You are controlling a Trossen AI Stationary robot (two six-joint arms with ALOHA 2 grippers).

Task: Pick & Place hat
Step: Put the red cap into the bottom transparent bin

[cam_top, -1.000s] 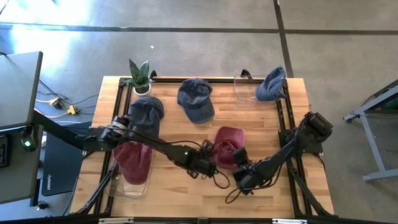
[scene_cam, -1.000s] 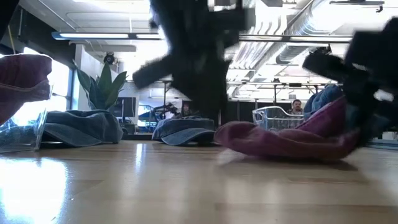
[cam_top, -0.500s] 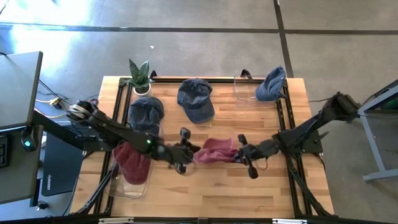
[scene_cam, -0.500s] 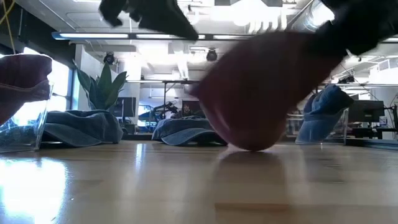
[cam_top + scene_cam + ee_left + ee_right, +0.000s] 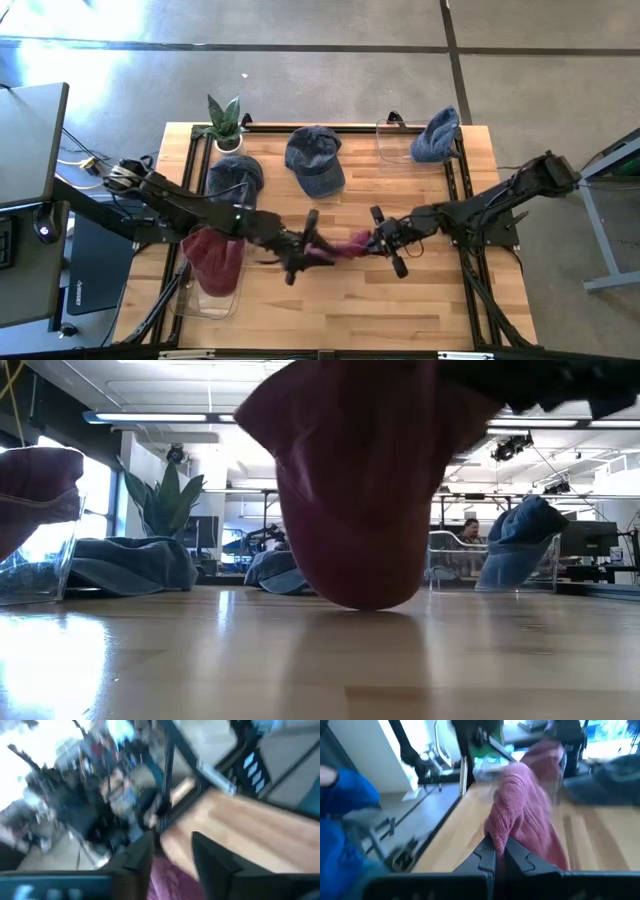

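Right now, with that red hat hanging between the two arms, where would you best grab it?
Probably by an edge of the fabric, from the side. The red hat hangs limp off the table, stretched between the left gripper and right gripper, so only thin folds offer a hold; the right gripper pinches one such fold.
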